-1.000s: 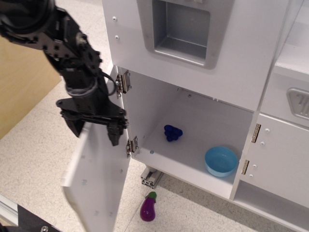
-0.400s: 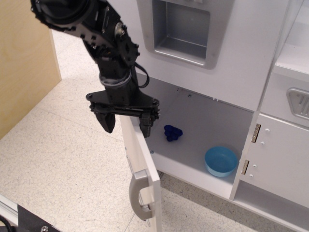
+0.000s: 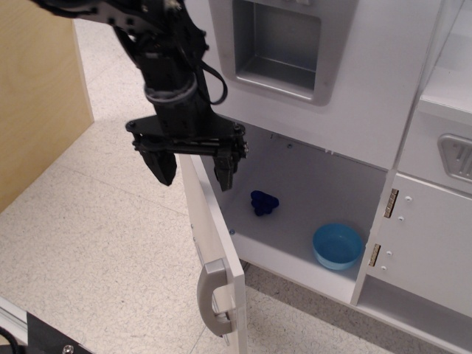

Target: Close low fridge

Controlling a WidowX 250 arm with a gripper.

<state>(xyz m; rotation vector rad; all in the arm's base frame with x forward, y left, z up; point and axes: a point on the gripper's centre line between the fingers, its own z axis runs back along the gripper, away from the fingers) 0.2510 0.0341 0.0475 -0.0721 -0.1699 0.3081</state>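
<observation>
Hand (image 3: 194, 168) black, pointing down, two fingers (image 3: 164, 166) spread wide apart, gripping nothing. It straddles the top edge of the low fridge door (image 3: 214, 247): left-in-frame finger on the outer side of the door, the other finger on the inner, cavity side. Whether either finger touches the door edge, can't tell. Black arm runs up from the hand to the top left of the frame, with a cable loop beside the wrist.

Low fridge (image 3: 295, 214) sits under the upper white panel with the grey recessed dispenser (image 3: 276, 46). Door is part open, swung out toward the camera, seen nearly edge-on; grey bar handle (image 3: 212, 295) near its lower end, on the outer face. Hinge side hidden behind the hand.

Inside, white interior is visible: dark blue lumpy object (image 3: 264, 203) on the floor of the compartment toward the back, light blue bowl (image 3: 338, 245) nearer the front right, well apart from it.

Right of the fridge, smaller white cabinet door (image 3: 428, 251) with two small hinges (image 3: 391, 203) on its left edge, shut. Surface (image 3: 96, 243) is speckled beige flooring; wooden panel (image 3: 37, 88) stands at far left.
</observation>
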